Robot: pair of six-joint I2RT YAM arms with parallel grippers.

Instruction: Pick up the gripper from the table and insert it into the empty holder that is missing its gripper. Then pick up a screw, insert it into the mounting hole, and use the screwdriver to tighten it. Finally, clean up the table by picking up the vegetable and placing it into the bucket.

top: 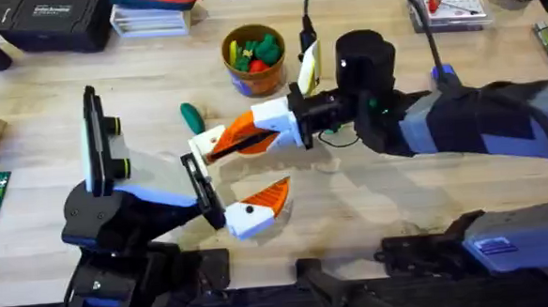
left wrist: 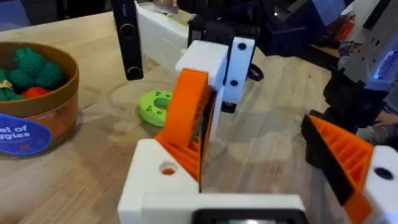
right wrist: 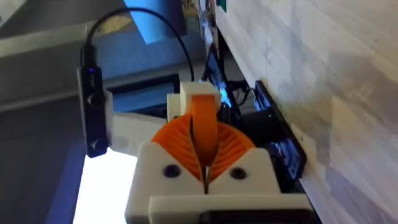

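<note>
Right hand (top: pixel 219 147), white blocks with orange ribbed pads, clenched on small orange wedge-shaped plastic fingertip (right wrist: pixel 203 122), pads pressed together around it. Fingertip pushed against white angular plastic holder block (left wrist: pixel 214 62) of left hand (top: pixel 221 189). Left hand spread wide, released, lower finger (top: pixel 258 209) with orange pad resting just above light wooden counter (top: pixel 370 195). Dark green oblong toy vegetable (top: pixel 191 116) lying on counter just beyond the joined hands. Round tan-yellow bucket (top: pixel 253 53) with green, red, yellow toy produce farther back, near vegetable. Flat light green disc (left wrist: pixel 155 106) on counter behind the holder.
</note>
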